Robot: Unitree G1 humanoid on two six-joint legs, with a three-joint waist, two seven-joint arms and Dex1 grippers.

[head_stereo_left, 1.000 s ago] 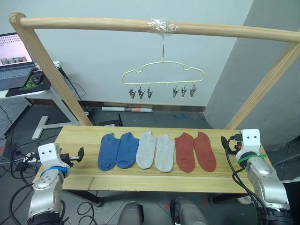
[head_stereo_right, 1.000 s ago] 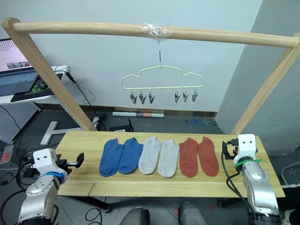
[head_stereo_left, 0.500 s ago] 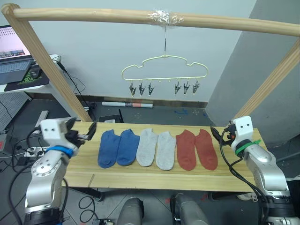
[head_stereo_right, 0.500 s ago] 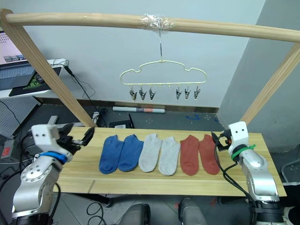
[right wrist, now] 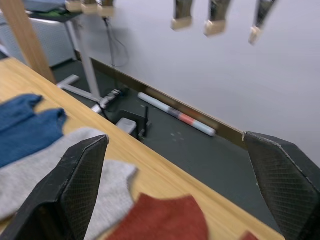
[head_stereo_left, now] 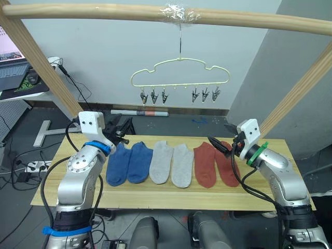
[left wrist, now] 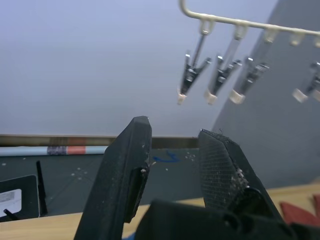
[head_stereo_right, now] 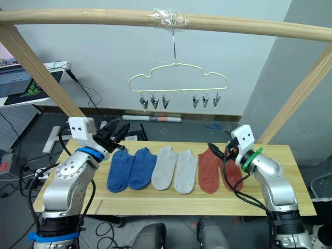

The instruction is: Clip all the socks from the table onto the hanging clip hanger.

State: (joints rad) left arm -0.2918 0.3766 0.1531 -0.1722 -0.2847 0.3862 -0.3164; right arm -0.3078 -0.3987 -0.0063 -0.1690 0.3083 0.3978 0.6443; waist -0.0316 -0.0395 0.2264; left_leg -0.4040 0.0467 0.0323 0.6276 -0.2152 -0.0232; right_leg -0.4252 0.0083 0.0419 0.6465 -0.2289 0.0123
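The long light wood plank table [head_stereo_left: 155, 194] carries all six short ankle socks in a row: two blue socks [head_stereo_left: 127, 163], two light grey socks [head_stereo_left: 171, 165], two rust red socks [head_stereo_left: 215, 163], each with its long axis running from the near edge toward the far edge, cuffs at the far end. The thick wooden pole frame [head_stereo_left: 93, 11] spans overhead, and the thin pale-yellow cloud-shaped wire clip hanger [head_stereo_left: 180, 72] hangs from it by its hook, its six small metal clips empty, well above the row.

The left gripper [head_stereo_left: 122, 126] hovers just beyond the cuff of the outer blue sock, fingers a little apart and holding nothing; the wrist view shows them aimed up toward the clips. The right gripper [head_stereo_left: 220, 147] sits over the cuffs of the red socks, spread wide and empty. So each arm has its nearest sock just below and toward the robot.

Half a second ago both grippers stood outside the ends of the row; both have swung inward, the socks unmoved
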